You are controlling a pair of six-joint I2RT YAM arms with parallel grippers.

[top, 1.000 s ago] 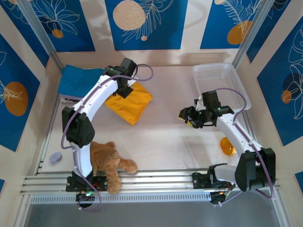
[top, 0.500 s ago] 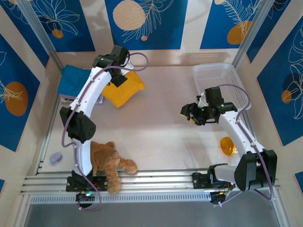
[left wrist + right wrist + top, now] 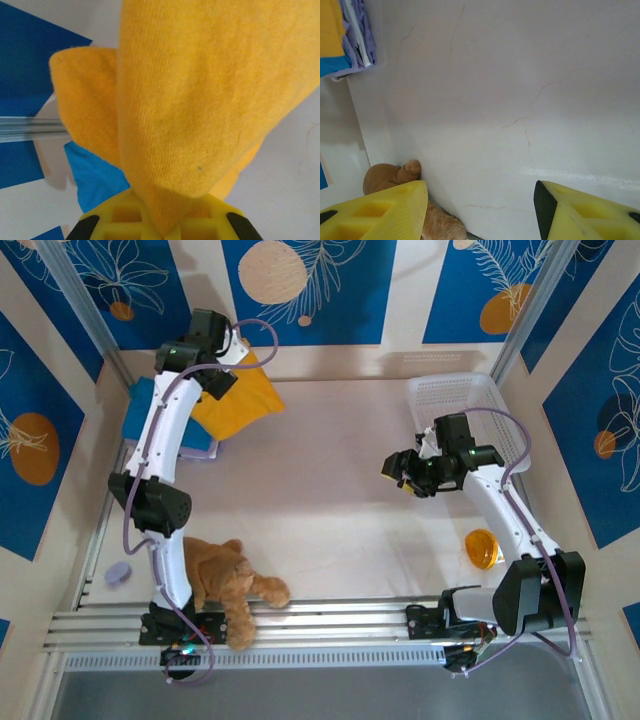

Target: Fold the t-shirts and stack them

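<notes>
- Mustard-orange t-shirt (image 3: 248, 395) is seen at the far left corner of the table (image 3: 330, 510), pinched in the left gripper (image 3: 213, 380); from above it is seen to overlap the right part of the blue t-shirt (image 3: 140, 412).
- In the left wrist view the left gripper (image 3: 165, 227) is shown clamped on a bunched fold of the mustard cloth (image 3: 200, 100), which hangs away from the jaws; a patch of the blue t-shirt (image 3: 97, 180) is visible just behind it.
- Whether the mustard cloth rests on the blue one or hangs just clear of it cannot be told.
- A lilac t-shirt (image 3: 362, 35) is glimpsed in the right wrist view — beneath the blue (image 3: 332, 65) and mustard (image 3: 330, 25) layers, at the top left.
- The right gripper (image 3: 393, 472) is held over the middle right of the table, near the white basket (image 3: 465, 405), with nothing in it.
- Its yellow fingers (image 3: 380, 212) are spread apart — mostly bare table (image 3: 495, 100) is seen between them.
- A brown teddy (image 3: 230, 585) lies at the near edge beside the left arm's base and is also seen past the right gripper's fingers (image 3: 390, 177).
- An orange cup (image 3: 481, 548) lies beside the right arm, well apart from the shirts.
</notes>
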